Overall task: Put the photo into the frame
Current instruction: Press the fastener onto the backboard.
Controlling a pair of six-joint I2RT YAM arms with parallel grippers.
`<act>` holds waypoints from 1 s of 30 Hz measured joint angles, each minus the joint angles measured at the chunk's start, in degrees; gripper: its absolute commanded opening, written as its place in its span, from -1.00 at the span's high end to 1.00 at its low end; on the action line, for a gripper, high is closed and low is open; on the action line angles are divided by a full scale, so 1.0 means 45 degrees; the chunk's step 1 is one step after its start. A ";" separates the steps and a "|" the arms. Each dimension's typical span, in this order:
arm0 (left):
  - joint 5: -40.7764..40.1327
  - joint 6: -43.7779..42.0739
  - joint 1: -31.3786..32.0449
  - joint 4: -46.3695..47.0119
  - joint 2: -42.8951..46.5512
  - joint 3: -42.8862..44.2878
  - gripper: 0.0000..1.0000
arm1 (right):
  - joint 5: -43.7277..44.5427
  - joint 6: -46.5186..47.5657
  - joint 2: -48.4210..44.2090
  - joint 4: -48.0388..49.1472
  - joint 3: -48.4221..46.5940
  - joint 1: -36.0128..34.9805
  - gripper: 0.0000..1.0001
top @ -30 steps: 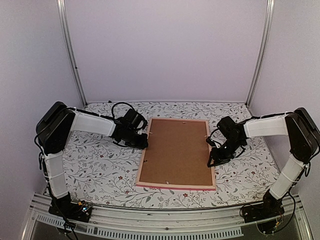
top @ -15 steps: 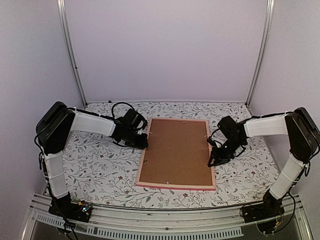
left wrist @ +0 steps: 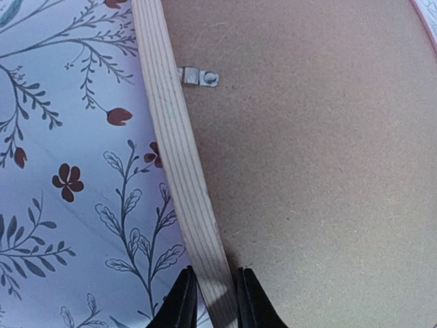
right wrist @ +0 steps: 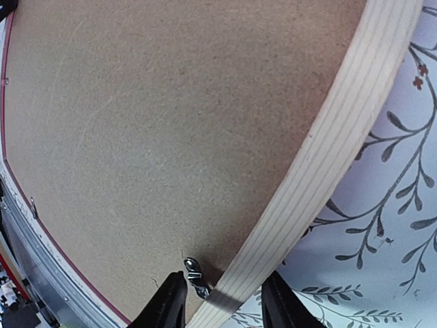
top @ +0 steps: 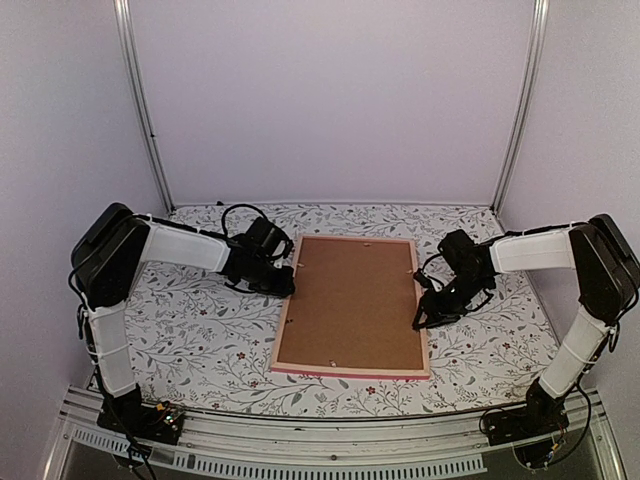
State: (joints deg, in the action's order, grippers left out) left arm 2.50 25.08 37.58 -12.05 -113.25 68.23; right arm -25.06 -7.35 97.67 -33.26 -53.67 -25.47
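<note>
Fingers point(left wrist: 181, 304) of left gripper point(left wrist: 213, 301) pinch frame point(left wrist: 174, 137) left rail, unchanged; right gripper point(right wrist: 222, 301) just widened, loosely straddling frame's right rail beside turn clip point(right wrist: 194, 277). Backing board point(top: 350, 305) fills frame; photo hidden, presumably beneath, so likely clip-fastening stage

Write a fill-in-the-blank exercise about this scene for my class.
The frame lies face ___ on the flowered cloth. The backing board in it is ___ in colour. The left tool straddles the frame's ___ rail.
Missing words: down, brown, left.
</note>
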 measured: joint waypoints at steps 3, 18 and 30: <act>0.0005 0.0005 0.0000 0.0083 0.0024 -0.0058 0.59 | 0.0039 0.0078 0.0000 0.0131 -0.0015 0.0000 0.19; 0.0019 -0.0005 0.0000 0.0248 0.0078 -0.0185 0.59 | 0.0787 0.0262 0.0039 0.0000 -0.0248 -0.0267 0.18; 0.0223 -0.0049 0.0000 0.0233 0.0078 -0.0175 0.58 | 0.1700 0.0107 0.0039 -0.0534 -0.0364 -0.0330 0.23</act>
State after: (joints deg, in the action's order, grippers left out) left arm 3.51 24.86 37.58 -11.00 -112.90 67.44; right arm -17.41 -6.87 97.84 -35.66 -55.31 -26.96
